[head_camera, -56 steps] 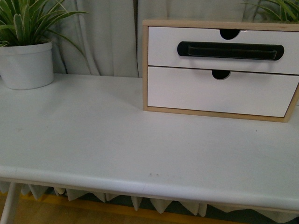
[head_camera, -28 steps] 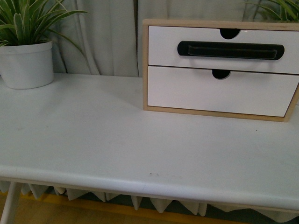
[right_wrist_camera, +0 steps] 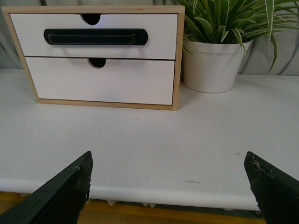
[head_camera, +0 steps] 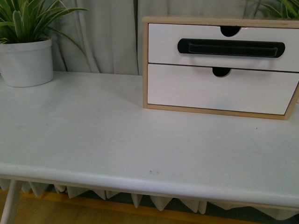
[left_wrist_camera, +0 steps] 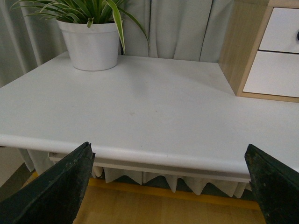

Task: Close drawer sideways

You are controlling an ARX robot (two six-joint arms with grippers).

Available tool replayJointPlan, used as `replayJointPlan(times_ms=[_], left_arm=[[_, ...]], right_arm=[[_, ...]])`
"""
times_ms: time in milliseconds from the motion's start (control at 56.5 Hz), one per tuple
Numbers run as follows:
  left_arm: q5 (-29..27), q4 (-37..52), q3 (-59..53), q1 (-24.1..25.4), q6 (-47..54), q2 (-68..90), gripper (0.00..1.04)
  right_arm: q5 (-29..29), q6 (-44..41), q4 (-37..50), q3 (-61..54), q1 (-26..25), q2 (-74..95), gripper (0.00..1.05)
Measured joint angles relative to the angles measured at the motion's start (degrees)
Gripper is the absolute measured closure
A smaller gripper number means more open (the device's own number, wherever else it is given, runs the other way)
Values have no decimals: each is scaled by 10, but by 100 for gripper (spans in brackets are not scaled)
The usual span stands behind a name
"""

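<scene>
The drawer (head_camera: 163, 44) is the upper one in a light-wood-framed box (head_camera: 145, 65) at the back right of the white table (head_camera: 93, 135). It has a white front, a long black bar handle (head_camera: 231, 48) and a half-round notch in its top edge. Its front sits about flush with the frame. It also shows in the right wrist view (right_wrist_camera: 159, 44). Neither arm shows in the front view. My left gripper (left_wrist_camera: 170, 186) is open and empty, off the table's front edge. My right gripper (right_wrist_camera: 170, 186) is open and empty, at the front edge, well short of the box.
A plain white lower drawer (head_camera: 187, 88) with a notch sits under the handled one. A potted plant in a white pot (head_camera: 27, 63) stands at the back left; another white pot (right_wrist_camera: 215, 65) stands right beside the box. Grey curtains hang behind.
The front view has shifted slightly, so the box and pot sit a little higher in the picture. Nothing on the table has moved.
</scene>
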Motion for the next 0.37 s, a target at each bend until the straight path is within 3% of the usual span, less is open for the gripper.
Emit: replayJointPlan(times_ms=[372], left_arm=[[0, 0, 0, 0, 0, 0, 6]], right_arm=[[0, 0, 0, 0, 0, 0, 9]])
